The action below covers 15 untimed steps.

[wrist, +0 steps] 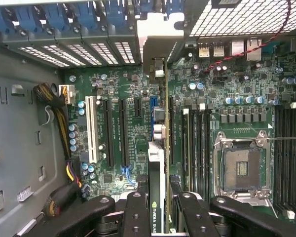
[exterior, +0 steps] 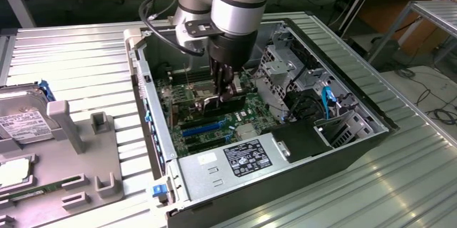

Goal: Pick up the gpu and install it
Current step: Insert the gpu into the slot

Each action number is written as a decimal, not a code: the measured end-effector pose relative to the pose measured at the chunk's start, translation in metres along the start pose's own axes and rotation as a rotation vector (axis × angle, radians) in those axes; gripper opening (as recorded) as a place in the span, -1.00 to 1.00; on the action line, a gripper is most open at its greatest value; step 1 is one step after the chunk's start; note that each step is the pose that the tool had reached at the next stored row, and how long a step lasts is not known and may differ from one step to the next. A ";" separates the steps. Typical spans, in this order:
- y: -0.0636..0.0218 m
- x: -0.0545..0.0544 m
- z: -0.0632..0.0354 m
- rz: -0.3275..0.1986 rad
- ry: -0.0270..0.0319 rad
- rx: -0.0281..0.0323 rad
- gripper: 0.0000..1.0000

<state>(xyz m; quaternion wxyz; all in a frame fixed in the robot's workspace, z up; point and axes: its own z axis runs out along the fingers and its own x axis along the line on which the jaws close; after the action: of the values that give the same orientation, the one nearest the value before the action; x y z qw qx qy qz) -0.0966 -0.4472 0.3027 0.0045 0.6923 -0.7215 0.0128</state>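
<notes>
My gripper (exterior: pixel 225 91) reaches down into the open computer case (exterior: pixel 343 153) and is shut on the gpu (exterior: pixel 220 107), a dark card held on edge over the motherboard (exterior: pixel 207 129). In the wrist view the gpu (wrist: pixel 157 163) runs edge-on between my black fingers (wrist: pixel 135 210), and its silver bracket (wrist: pixel 157 64) points toward the case's rear slot openings. The card stands in line with a blue expansion slot (wrist: pixel 153 103). I cannot tell whether its edge touches the slot.
Black expansion slots (wrist: pixel 108 133) and a white one (wrist: pixel 92 128) lie beside the card, and the CPU socket (wrist: pixel 241 168) is on its other side. The power supply (exterior: pixel 236 161) and drive cage (exterior: pixel 286 67) crowd the case. At the exterior view's left, a grey fixture (exterior: pixel 85 147) holds a hard drive (exterior: pixel 21 121).
</notes>
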 end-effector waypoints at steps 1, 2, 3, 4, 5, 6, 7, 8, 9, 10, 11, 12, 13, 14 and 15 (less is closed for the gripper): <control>0.0013 0.001 0.0007 0.000 -0.0002 0.0001 -0.47; 0.0015 0.001 0.0010 0.000 -0.0002 0.0001 -0.47; 0.0017 0.002 0.0014 0.001 0.0011 0.0001 -0.47; 0.0019 0.003 0.0019 0.000 0.0021 0.0001 -0.47; 0.0024 0.004 0.0025 0.000 0.0031 0.0003 -0.47; 0.0037 0.005 0.0033 0.000 0.0056 0.0003 -0.47; 0.0080 0.005 0.0044 0.000 0.0082 0.0004 -0.47; 0.0105 0.005 0.0051 0.000 0.0087 0.0005 -0.47; 0.0123 0.005 0.0055 0.000 0.0086 0.0007 -0.47; 0.0131 0.005 0.0055 0.000 0.0088 0.0008 -0.47; 0.0135 0.005 0.0055 0.000 0.0089 0.0006 -0.47; 0.0145 0.005 0.0060 0.000 0.0085 0.0008 -0.47; 0.0153 0.005 0.0062 0.000 0.0086 0.0008 -0.47; 0.0161 0.005 0.0063 0.000 0.0087 0.0007 -0.47; 0.0162 0.005 0.0063 0.000 0.0087 0.0007 -0.47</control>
<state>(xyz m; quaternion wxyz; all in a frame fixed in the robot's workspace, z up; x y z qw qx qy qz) -0.1129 -0.4520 0.2963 0.0074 0.6922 -0.7215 0.0161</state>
